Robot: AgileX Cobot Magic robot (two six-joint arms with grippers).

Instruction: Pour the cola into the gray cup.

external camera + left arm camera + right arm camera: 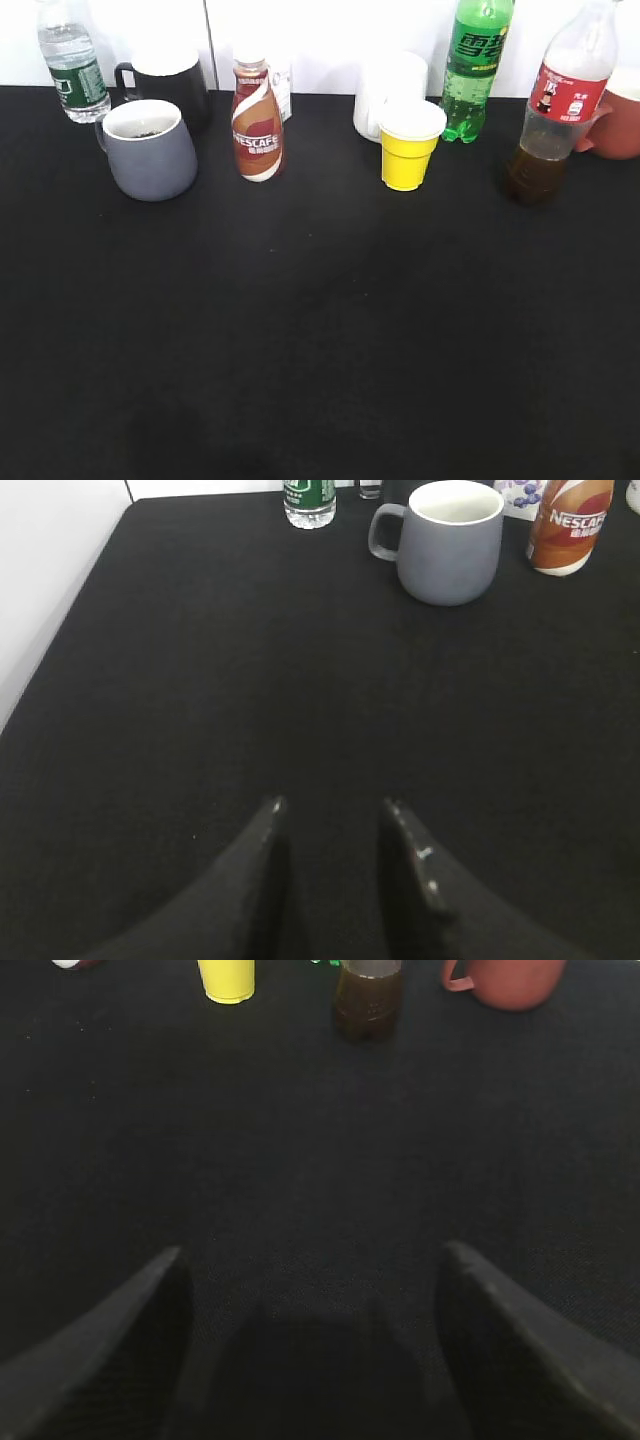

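Observation:
The cola (pixel 560 105), a tall clear bottle with a red label and dark brown liquid low in it, stands upright at the back right of the black table; its base shows in the right wrist view (pixel 368 1000). The gray cup (pixel 150 150) stands at the back left, with dark liquid inside; it also shows in the left wrist view (pixel 450 542), handle to the left. My left gripper (pixel 332 805) is open and empty, high over bare cloth well short of the cup. My right gripper (pixel 312 1255) is wide open and empty, well short of the cola. Neither gripper shows in the exterior view.
Along the back stand a water bottle (pixel 72 60), a black mug (pixel 170 85), a Nescafe bottle (pixel 257 120), a white cup (pixel 390 90), a yellow cup (pixel 408 145), a green soda bottle (pixel 475 65) and a reddish-brown mug (pixel 620 120). The table's left edge (pixel 95 580) meets a white wall.

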